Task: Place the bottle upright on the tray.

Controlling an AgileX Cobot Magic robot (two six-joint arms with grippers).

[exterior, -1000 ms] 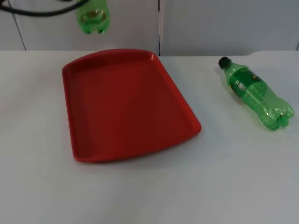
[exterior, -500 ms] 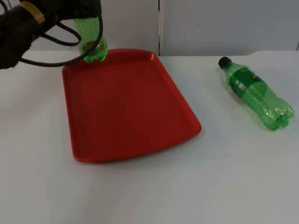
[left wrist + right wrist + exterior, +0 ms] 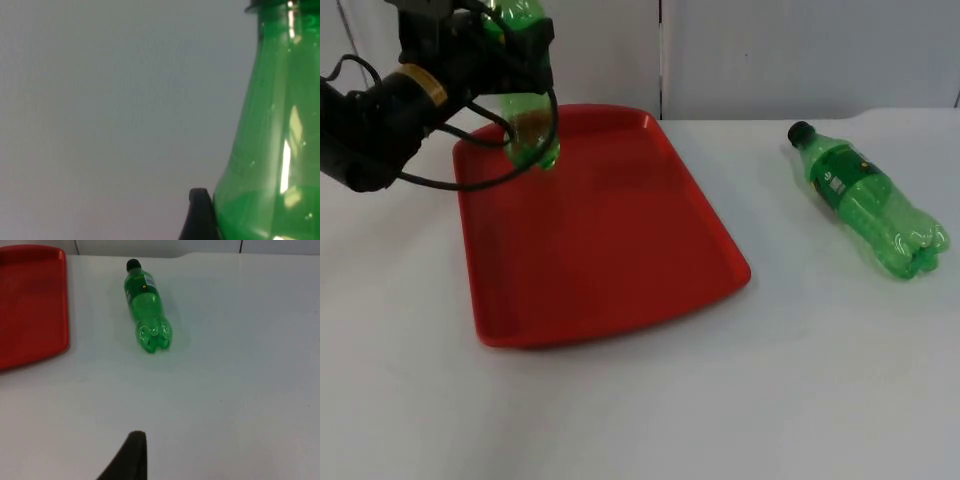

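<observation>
The left pincer [image 3: 510, 55] grips a green plastic bottle [image 3: 528, 125] upright, its base hanging over the far left corner of the red tray [image 3: 620, 260]. Released too high or tilted, it could topple, or catch the raised rim nearby. The tray's middle offers open room. A second bottle [image 3: 868, 200] lies on the white surface [image 3: 800, 380], well apart. The right arm waits; the right pincer [image 3: 131, 460] is open.
</observation>
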